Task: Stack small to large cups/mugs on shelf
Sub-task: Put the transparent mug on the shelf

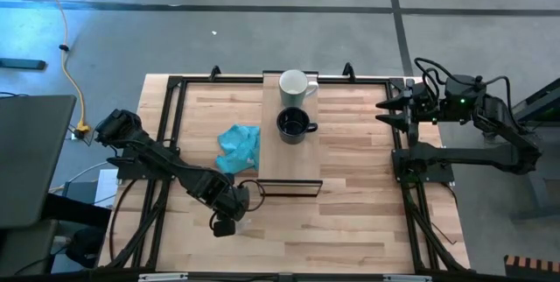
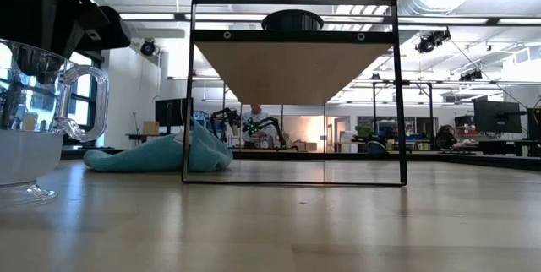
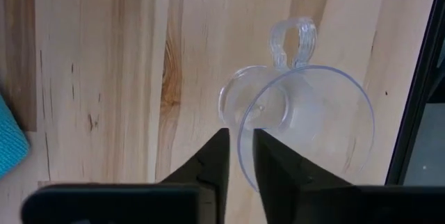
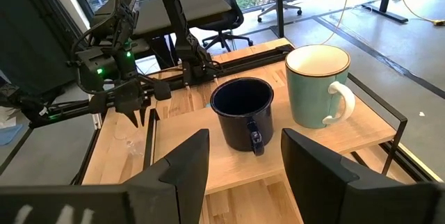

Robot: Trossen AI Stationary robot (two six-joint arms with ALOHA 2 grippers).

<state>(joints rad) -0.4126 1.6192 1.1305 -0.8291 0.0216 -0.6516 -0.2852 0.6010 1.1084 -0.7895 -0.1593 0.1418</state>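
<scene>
A small clear glass cup [image 3: 306,113] with a handle stands by its foot [image 2: 25,193] on the wooden table, near the front left. My left gripper [image 3: 241,156] reaches down onto it from above and is shut on its rim. On the raised light-wood shelf [image 1: 289,164] stand a light green mug [image 1: 296,88] at the far end and a black mug [image 1: 296,125] just nearer. My right gripper [image 1: 382,111] hovers open at the table's far right, level with the shelf and touching nothing. My left gripper has the glass cup's rim [image 3: 240,140] between its two fingers, one finger [image 3: 274,172] inside the cup and the other [image 3: 212,161] outside. The hold is about a quarter turn round the rim from the handle [image 3: 295,40]. The fingers point steeply down. The cup stands upright on the table.
A crumpled teal cloth [image 1: 239,148] lies on the table against the shelf's left side. The shelf's black metal frame [image 2: 397,95] stands between the cup and the table's middle. Black rails [image 1: 171,116] run along the table's edges. Bare wood lies right of the shelf.
</scene>
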